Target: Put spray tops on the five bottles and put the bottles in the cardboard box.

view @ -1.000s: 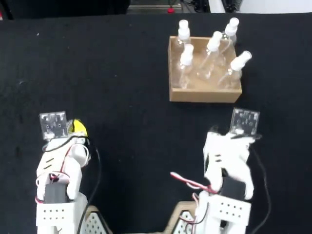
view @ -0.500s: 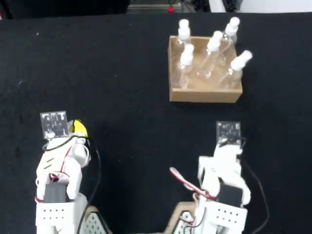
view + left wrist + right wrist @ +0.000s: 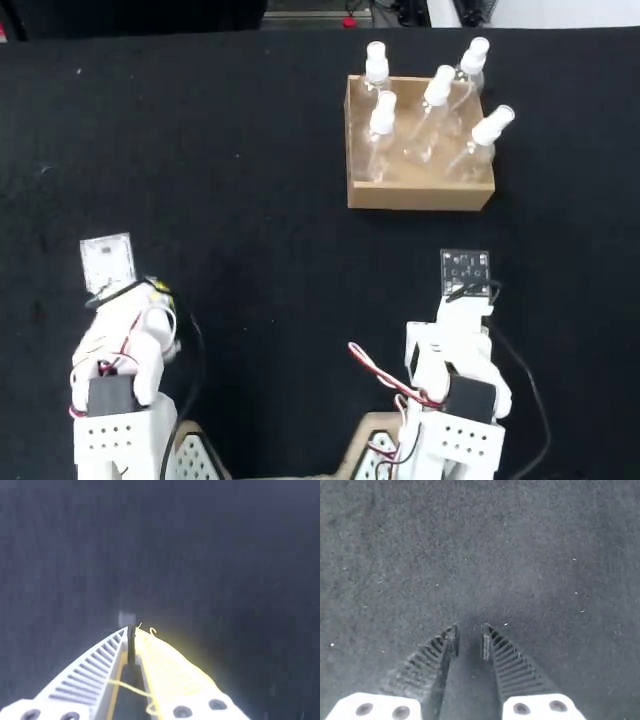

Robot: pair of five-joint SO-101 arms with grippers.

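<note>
At the left of the black cloth-covered table (image 3: 230, 150), the white left arm (image 3: 120, 340) sits folded back near the front edge, well apart from the task's things. The left gripper (image 3: 131, 630) hangs over bare black cloth. Its white ribbed finger (image 3: 95, 665) and its yellow finger (image 3: 165, 670) meet at the tips with no gap between them. Nothing is clamped between them, and whether the tips touch the cloth cannot be told.

Further right, the white right arm (image 3: 450, 350) is also folded back near the front edge, with its wrist pointing towards the far side of the table. The right gripper (image 3: 469, 639) is also above bare cloth. Its two dark ribbed fingers (image 3: 432, 655) stand parallel with a narrow slit between the tips. It holds nothing.

Beyond the right arm, on the far right part of the table, stands the open brown cardboard box (image 3: 420, 195), apart from both arms. All five clear plastic bottles stand in it, each with a white spray top:
- One is at the back left (image 3: 377, 70).
- One is at the front left (image 3: 381, 125).
- One is in the middle, leaning (image 3: 432, 110).
- One is at the back right (image 3: 470, 65).
- One is at the front right, tilted towards the right wall (image 3: 480, 140).
</note>
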